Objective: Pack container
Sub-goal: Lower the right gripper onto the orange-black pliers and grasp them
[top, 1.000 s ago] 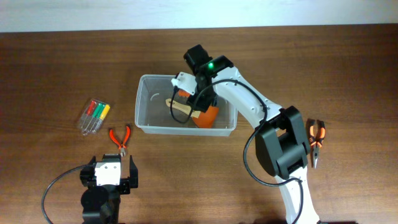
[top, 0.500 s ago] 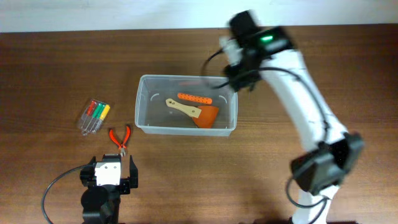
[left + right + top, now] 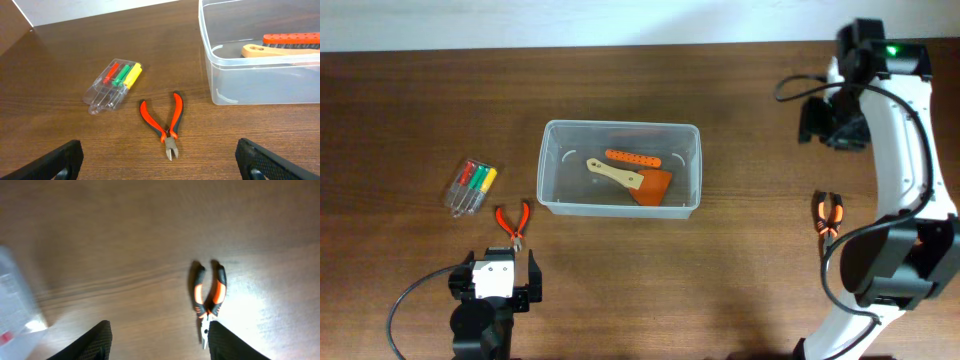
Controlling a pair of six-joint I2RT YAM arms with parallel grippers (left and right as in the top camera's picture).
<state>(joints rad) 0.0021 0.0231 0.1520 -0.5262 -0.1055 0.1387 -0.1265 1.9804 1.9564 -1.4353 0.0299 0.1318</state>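
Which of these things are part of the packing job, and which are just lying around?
Part of the job:
- container
- scraper, already inside
- orange bar, already inside

Lying on the table outside it, probably still to pack:
- screwdriver pack
- red cutters
- orange pliers

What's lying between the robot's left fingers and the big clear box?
Red-handled pliers lie on the table between the left fingers and the clear box, touching neither; the left wrist view shows this best.
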